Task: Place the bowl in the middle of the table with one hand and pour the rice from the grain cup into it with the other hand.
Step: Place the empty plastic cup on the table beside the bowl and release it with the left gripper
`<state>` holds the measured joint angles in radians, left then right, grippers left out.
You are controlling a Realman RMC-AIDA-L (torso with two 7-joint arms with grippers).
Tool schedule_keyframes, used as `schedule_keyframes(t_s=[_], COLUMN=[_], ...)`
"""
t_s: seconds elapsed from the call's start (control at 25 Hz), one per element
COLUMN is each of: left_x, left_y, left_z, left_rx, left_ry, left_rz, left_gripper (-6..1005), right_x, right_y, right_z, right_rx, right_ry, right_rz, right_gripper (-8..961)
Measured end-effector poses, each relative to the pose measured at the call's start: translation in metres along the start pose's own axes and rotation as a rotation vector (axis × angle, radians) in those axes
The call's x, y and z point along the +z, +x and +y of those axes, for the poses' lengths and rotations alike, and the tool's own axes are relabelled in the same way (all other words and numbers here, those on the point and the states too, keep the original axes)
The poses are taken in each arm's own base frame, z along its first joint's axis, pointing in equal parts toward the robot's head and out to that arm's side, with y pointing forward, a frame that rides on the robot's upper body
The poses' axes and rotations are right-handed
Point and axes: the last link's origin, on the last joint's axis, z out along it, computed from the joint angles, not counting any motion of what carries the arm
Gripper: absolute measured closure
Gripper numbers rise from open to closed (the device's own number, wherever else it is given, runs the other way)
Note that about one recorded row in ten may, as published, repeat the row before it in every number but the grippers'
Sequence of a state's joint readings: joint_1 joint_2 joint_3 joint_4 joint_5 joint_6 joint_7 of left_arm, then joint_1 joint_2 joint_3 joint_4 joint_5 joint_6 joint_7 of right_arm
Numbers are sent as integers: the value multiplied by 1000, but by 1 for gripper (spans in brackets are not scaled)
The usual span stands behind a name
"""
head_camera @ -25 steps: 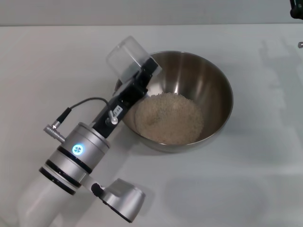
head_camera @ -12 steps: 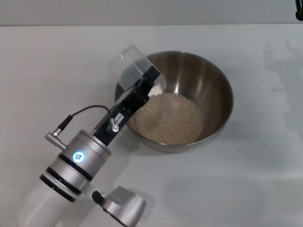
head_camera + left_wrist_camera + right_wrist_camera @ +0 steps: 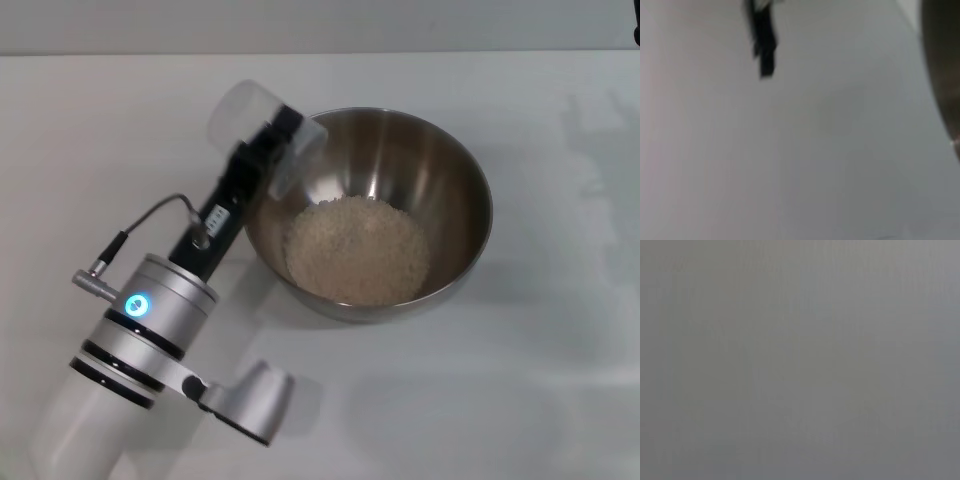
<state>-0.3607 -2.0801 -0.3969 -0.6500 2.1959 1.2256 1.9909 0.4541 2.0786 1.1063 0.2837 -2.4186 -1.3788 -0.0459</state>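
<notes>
The steel bowl (image 3: 455, 175) stands on the white table (image 3: 520, 400) near its middle, with a heap of rice (image 3: 355, 250) lying in its bottom. My left gripper (image 3: 272, 143) is shut on the clear grain cup (image 3: 235, 110), which hangs tilted partly over the bowl's left rim and looks empty. In the left wrist view I see one dark finger (image 3: 763, 40) over the table (image 3: 815, 150), with the bowl's wall (image 3: 945, 75) at the picture's edge. The right gripper is out of the head view, and the right wrist view shows only plain grey.
My left arm's silver forearm (image 3: 140, 320) crosses the table's near left part, a thin cable (image 3: 150, 215) looping beside it. Bare tabletop lies to the right of the bowl and in front of it.
My left gripper has swung the cup a little leftward, still partly over the bowl's left rim. The dark piece at the top right corner has slid almost out of view.
</notes>
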Motion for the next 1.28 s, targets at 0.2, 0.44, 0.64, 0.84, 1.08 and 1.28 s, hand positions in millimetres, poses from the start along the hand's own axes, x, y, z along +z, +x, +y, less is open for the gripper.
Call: schedule_keyframes(t_s=[0.2,0.44,0.64,0.84,1.08,1.28], left_x=[4,6,3,0,-3,-5], left_y=[-20,-58,-92,-110,-116,-116], left_z=[-4,9,34,59,75,77], left_rx=[-410,-912,-1265,-1520,-1627,-1673], left_ry=[23,66,67,20,-27,-24], left_rz=[-144,-339,-496,-605,-659,-675], left_gripper=[983,983,984,984,983,984], right_x=[0,2,3,3,3,2], right_y=[0,-1,-1,-1,-1,-1], right_z=[0,2,2,3,3,3], right_rx=[1,3,5,7,8,8], right_ry=[0,-6,-7,-7,-6,-6], right_rz=[0,-4,-5,-6,-6,-5], right_gripper=[422,423,423,423,423,423])
